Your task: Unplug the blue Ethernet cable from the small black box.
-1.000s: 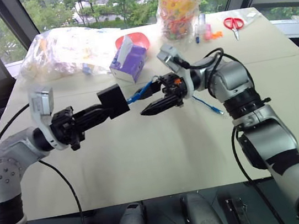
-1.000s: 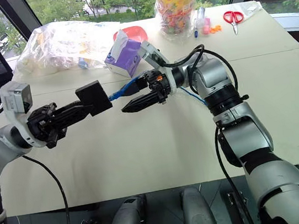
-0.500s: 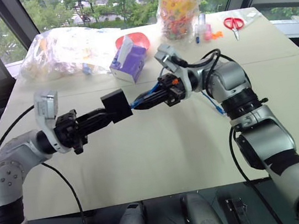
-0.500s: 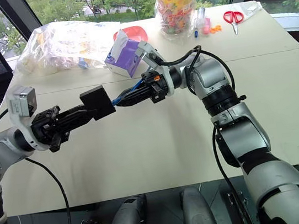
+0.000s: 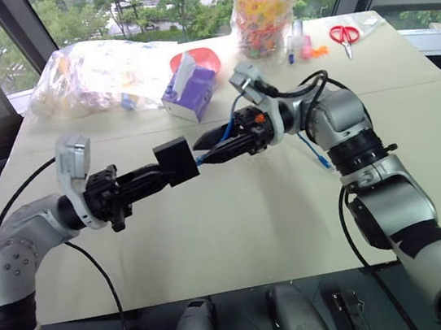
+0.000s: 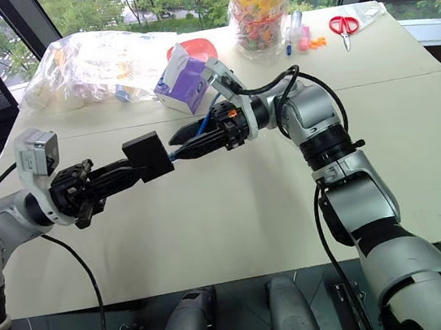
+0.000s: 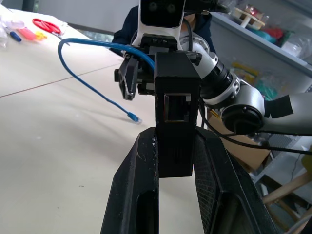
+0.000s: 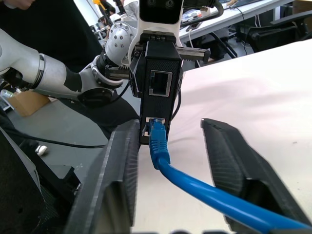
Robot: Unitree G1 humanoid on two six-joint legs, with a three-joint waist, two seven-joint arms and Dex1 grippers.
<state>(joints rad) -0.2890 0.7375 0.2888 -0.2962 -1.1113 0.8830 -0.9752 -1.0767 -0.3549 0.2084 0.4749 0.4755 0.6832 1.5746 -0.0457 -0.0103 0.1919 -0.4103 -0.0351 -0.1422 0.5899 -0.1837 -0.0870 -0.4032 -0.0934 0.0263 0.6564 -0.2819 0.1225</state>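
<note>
The small square black box (image 8: 158, 87) looked matt plastic, the thin blue Ethernet cable (image 8: 204, 192) smooth, slightly glossy rubbery plastic.

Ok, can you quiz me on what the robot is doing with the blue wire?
1. True or false: the plug of the thin blue Ethernet cable sits in a port of the small flat matte black box.
2. What holds the box?
A. the left gripper
B. the right gripper
C. nothing, it lies on the table
3. Fill in: the red-handled tool at the far right of the pale table is a pair of ____.

Key: 1 true; 2 A; 3 scissors.
</note>
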